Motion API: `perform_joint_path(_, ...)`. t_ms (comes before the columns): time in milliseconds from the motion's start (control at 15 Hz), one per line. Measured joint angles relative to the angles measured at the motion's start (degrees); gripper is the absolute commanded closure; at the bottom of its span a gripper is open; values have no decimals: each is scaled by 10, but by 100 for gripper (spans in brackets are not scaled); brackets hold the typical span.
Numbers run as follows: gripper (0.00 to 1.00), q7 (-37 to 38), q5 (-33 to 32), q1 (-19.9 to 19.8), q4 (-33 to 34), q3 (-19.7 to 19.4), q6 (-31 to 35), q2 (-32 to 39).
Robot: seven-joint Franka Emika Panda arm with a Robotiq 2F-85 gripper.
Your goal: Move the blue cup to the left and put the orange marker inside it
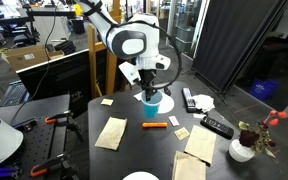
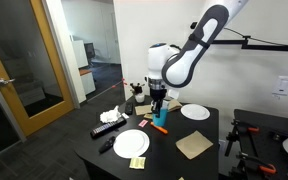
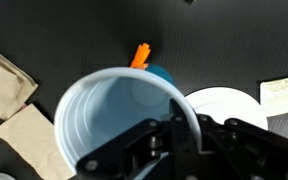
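Cup (image 3: 114,125) above table (image 3: 64,40), rim betw. pincer (image 3: 187,125) jaws, marker (image 3: 141,55) just beside cup

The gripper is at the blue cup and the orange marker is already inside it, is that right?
No. The gripper is at the blue cup, but the orange marker lies on the table outside it; the wrist view shows the cup empty.

Even indoor light from overhead leaves both exterior views fairly bright, though they are small and soft, with fine detail smeared; the black desk (image 1: 149,145) swallows shadows, so little shading shows under things; the dark curtain (image 1: 234,40) reads dim; a pale wall (image 2: 264,50) reads flat and bright; in the wrist view the blue cup (image 3: 114,120) looks washed pale, and the claw (image 3: 179,150) sits close, blurred, out of focus.
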Motion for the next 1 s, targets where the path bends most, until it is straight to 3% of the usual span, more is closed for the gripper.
perform_joint_path(1000, 99, -28, 1, 14, -11, 76, -37, 10)
